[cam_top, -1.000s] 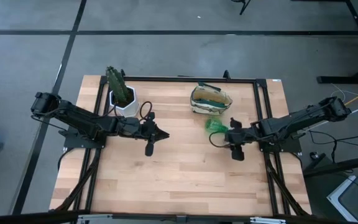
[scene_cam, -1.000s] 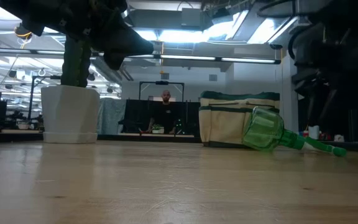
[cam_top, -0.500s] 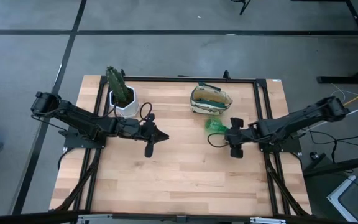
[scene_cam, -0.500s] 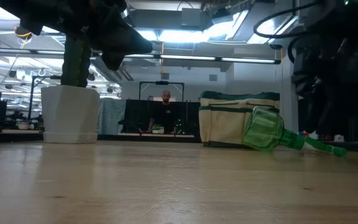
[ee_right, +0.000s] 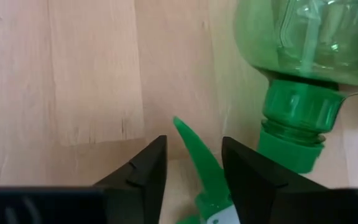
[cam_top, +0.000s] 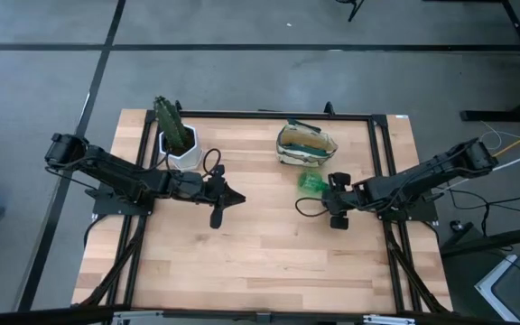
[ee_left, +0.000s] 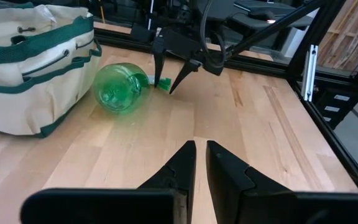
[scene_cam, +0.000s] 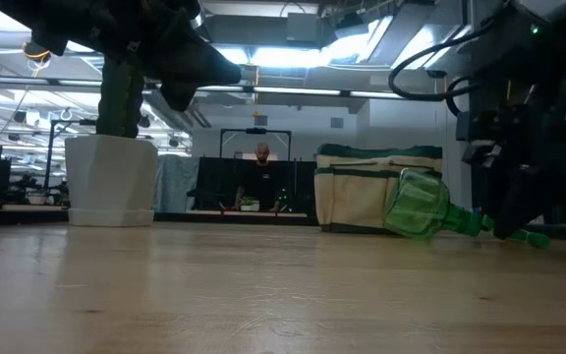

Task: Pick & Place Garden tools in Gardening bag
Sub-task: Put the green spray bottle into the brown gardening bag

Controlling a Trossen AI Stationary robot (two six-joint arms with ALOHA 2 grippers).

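On the table (cam_top: pixel 260 244), the gardening bag (cam_top: pixel 305 144) already holds tools at the far right, while the green spray bottle (cam_top: pixel 312 182) lies just beside it, straddled by the spread right gripper (ee_left: pixel 169 76); the left gripper (cam_top: pixel 233 196), nearly closed and empty, is parked mid-table.

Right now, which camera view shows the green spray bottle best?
The left wrist view: the whole green spray bottle lies on its side beside the gardening bag, with the right gripper open at its nozzle. The right wrist view shows only neck, trigger and part of the body, the high view a small patch, the low view its side.
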